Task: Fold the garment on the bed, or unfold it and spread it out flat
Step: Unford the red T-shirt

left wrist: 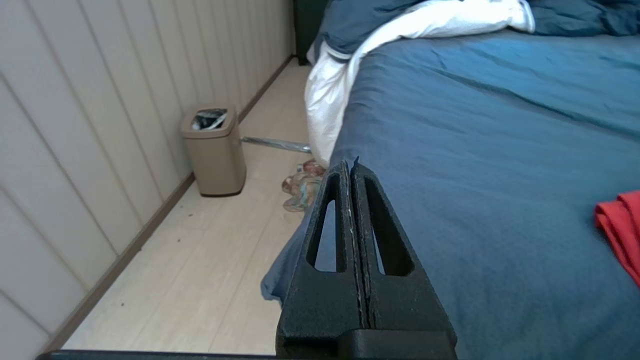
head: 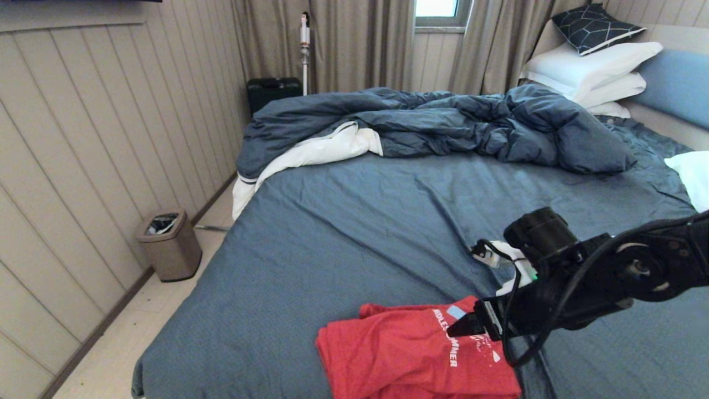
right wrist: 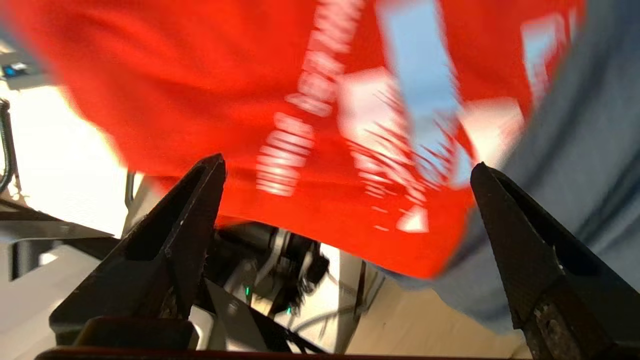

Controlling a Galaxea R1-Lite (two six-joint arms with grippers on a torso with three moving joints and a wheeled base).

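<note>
Across bed, near edge: garment, thin limp jersey, light, best pinched at a hem corner; right end effector spread above print; left end effector pressed together.

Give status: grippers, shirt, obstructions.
Right gripper open above the red T-shirt, holding nothing. Left gripper shut, empty, parked by the bed edge. Shirt folded at near edge, print up. Nothing in the way.

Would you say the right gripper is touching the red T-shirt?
Cannot tell. The right wrist view shows the open right gripper before the red T-shirt; the head view shows overlap, no plain gap.
</note>
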